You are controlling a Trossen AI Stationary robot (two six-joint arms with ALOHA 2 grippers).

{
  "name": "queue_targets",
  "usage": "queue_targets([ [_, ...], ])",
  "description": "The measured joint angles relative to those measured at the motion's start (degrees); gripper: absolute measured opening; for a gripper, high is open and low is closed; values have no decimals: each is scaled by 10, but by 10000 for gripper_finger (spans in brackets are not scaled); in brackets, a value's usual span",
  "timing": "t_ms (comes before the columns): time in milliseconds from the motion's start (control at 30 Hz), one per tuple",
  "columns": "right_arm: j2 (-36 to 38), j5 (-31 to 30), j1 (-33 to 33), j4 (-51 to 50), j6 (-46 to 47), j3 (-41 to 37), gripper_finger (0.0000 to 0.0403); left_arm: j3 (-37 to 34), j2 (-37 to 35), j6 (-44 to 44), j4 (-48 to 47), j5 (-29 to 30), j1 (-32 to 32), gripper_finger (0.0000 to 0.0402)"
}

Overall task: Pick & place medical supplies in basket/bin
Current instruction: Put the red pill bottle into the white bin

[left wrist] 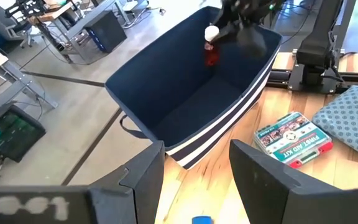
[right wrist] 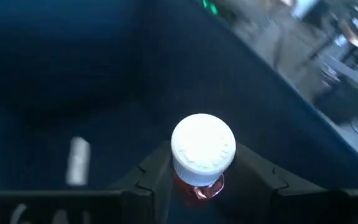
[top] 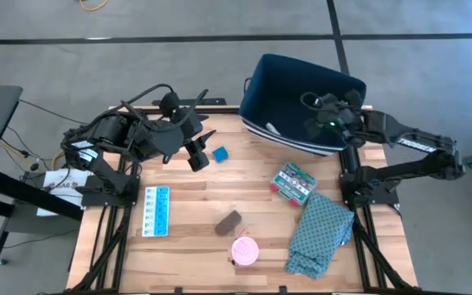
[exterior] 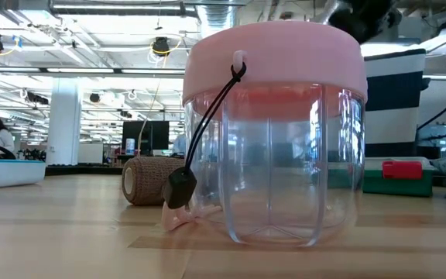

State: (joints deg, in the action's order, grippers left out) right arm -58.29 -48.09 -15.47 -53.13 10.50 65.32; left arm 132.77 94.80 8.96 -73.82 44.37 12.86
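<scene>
bin: large dark navy soft-sided tub with white stripes at the table's far right; a white tube lies inside
right gripper: over the tub, fingers against a small red bottle with white cap; whether it grips, cannot tell
left gripper: waiting, parted, empty
step: dropping the bottle; next, widen, withdraw
</scene>
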Motion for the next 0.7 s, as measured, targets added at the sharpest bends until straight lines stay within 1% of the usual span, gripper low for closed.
queue_targets([
  [67, -17, 8, -21, -9, -1, 0, 126, 0, 0, 6, 0, 0, 0, 173],
  [133, -36, 32, -43, -2, -15, 0, 126, 0, 0, 10, 0, 0, 0, 173],
  [233, -71, 96, -85, -1, -41, 0, 125, 0, 0, 15, 1, 0, 0, 173],
  [333, -113, 151, -123, -3, -45, 0, 127, 0, 0, 19, 1, 0, 0, 173],
  [567, -209, 167, -188, -8, -52, 0, 128, 0, 0, 23, -4, 0, 0, 173],
  [700, -241, 174, -213, -9, -80, 0, 143, 0, 0, 23, -17, 0, 0, 173],
])
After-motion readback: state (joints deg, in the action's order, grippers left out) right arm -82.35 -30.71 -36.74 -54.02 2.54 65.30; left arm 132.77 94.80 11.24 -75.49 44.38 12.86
